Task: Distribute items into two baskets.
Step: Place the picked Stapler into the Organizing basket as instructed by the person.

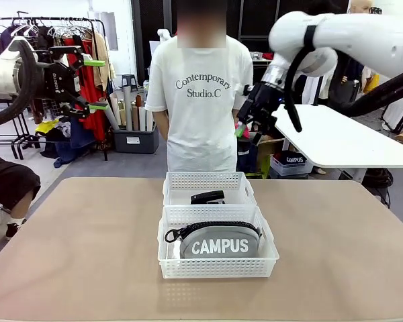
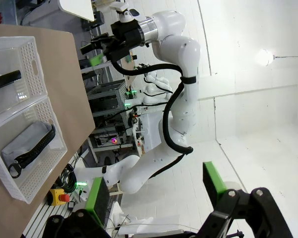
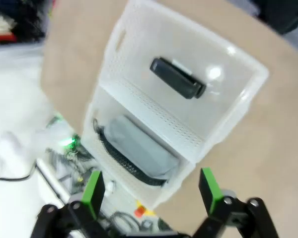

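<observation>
Two white lattice baskets stand end to end at the table's middle. The near basket (image 1: 218,267) holds the grey "CAMPUS" pouch (image 1: 219,244). The far basket (image 1: 208,181) holds the black stapler (image 1: 207,197). From above, the right wrist view shows the stapler (image 3: 178,78) in one basket (image 3: 238,64) and the pouch (image 3: 139,148) in the other (image 3: 97,116). My left gripper (image 1: 94,84) hangs open high at the left, nothing between its fingers. My right gripper (image 1: 248,131) is open too, raised above the table's far right, clear of the baskets. Both baskets (image 2: 12,163) sit at the left wrist view's left edge.
A person in a white T-shirt (image 1: 200,94) stands at the table's far edge behind the baskets, arms down. The tan tabletop (image 1: 74,255) lies bare on both sides of the baskets. A white side table (image 1: 342,141) stands at the back right.
</observation>
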`<state>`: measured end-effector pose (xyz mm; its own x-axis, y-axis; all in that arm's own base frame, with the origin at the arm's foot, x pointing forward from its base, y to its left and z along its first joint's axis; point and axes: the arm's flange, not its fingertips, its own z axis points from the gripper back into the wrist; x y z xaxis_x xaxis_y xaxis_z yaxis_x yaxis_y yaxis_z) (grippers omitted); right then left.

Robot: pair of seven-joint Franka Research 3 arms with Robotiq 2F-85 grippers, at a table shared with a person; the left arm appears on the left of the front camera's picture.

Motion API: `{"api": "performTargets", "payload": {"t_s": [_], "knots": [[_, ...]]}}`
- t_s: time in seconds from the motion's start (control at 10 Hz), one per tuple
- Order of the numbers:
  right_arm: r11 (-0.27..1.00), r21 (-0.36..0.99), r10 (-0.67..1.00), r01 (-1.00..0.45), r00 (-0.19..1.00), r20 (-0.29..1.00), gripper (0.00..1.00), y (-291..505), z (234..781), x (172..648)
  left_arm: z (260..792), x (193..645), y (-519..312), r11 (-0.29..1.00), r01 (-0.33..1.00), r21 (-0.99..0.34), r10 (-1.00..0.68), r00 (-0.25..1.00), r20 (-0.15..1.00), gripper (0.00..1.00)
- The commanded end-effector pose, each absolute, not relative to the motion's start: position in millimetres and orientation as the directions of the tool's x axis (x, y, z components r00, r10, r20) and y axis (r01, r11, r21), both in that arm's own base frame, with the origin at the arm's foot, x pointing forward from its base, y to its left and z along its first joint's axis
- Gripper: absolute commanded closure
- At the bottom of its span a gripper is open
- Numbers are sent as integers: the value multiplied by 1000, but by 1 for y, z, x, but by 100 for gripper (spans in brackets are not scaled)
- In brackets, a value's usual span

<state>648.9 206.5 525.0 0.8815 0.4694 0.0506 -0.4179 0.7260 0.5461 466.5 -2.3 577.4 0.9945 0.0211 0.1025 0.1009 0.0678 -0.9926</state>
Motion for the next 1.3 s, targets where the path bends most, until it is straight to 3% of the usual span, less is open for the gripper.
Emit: {"api": "performTargets", "payload": {"t_s": [0.0,0.7,0.9,1.2], "knots": [[681,671,287,-293,950,124,0,183,532,647,580,465,-2,63,96,-993,15,995,97,0],[668,685,308,-290,946,99,0,169,537,663,580,465,-2,63,96,-993,15,995,97,0],[540,840,191,-52,980,-62,0,151,562,668,580,465,-2,63,96,-993,15,995,97,0],[400,910,70,109,986,-149,0,113,592,649,580,465,-2,63,96,-993,15,995,97,0]]}}
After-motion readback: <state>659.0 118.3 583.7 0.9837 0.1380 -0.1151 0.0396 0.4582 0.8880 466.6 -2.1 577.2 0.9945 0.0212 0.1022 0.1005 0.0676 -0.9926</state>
